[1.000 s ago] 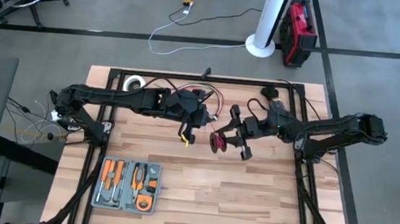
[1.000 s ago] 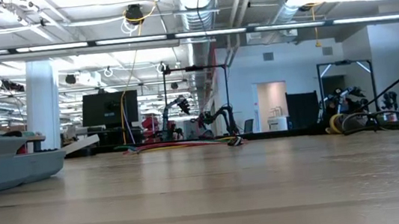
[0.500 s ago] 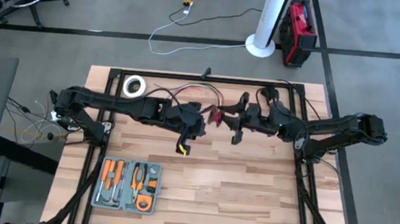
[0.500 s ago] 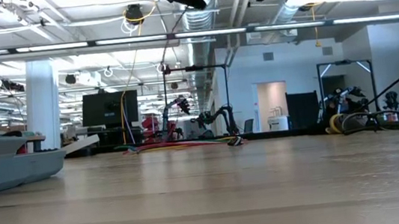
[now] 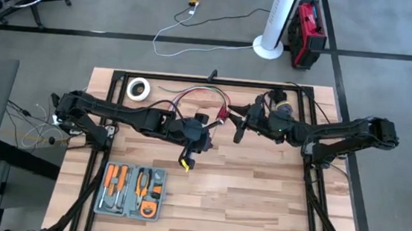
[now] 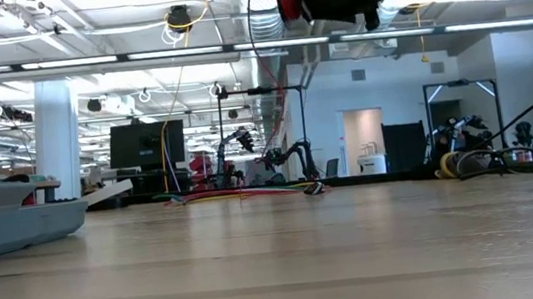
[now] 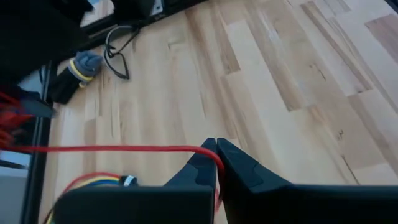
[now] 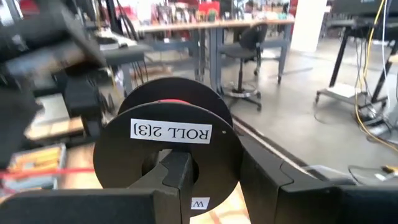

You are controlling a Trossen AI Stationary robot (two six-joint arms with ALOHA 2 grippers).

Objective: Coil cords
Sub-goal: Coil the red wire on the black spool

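- Because strung between both claws, thin red wire (image 7: 124, 149) held clear of the pale wooden table (image 5: 258, 202), up toward 12 o'clock from the table's centre; a separate bundle of coloured cords lying on the table toward the 12 o'clock edge.
- Wound in part onto a black plastic spool (image 8: 168, 124) with a white "ROLL 2(3)" label; red turns visible between the flanges, so coiling judged under way, not finished.
- Spool held on the right claw (image 8: 217, 174), fingers open with one through its hub, carried high above the boards in the low view; probably kept aloft so that the spool can turn freely without dragging.
- Left claw (image 7: 216, 146) just at 9 o'clock of the spool, fingertips pinched shut on the wire itself, the strand running out level to one side; seemingly gripped this way to keep tension and steer each turn onto the spool.
- Grey tool tray with orange-handled tools (image 5: 132, 191) at 7 o'clock and white tape roll (image 5: 138, 89) at 11 o'clock, both well apart from the work and out of the wire's path.
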